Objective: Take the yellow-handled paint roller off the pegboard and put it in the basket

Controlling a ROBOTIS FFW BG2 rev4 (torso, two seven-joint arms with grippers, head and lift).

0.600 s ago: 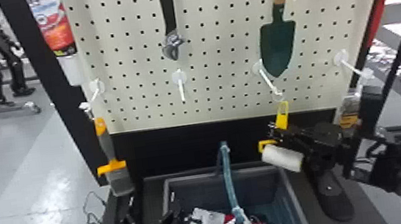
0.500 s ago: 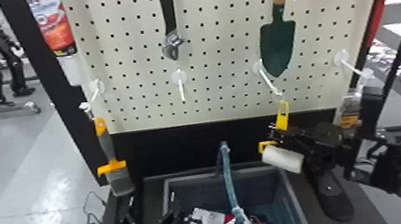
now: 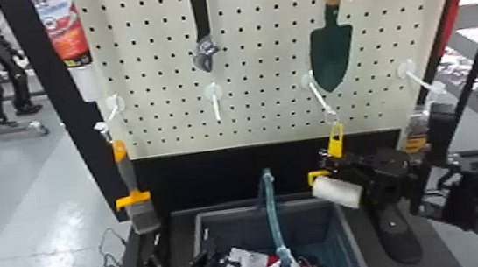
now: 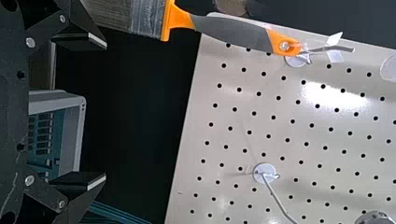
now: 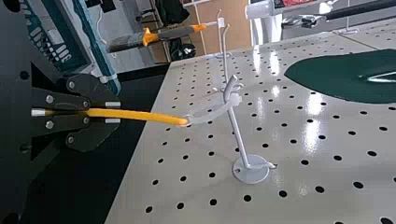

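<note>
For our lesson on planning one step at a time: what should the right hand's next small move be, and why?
Probably a slight lift: the right hand is shut on the roller's yellow handle, but its pale loop hangs on the hook, near the upturned tip, so a straight outward pull could snag.

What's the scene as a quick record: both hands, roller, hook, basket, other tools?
right_hand: closed on the yellow handle; hand, handle
left_hand: open, holding nothing
roller: yellow-handled paint roller, white sleeve hanging below the right hand
hook: clear loop on the handle's end is around the white hook
basket: below the pegboard, packaged items inside; basket
other_tools: orange-and-grey brush, green trowel, both hanging
status: gripped, not yet unhooked
</note>
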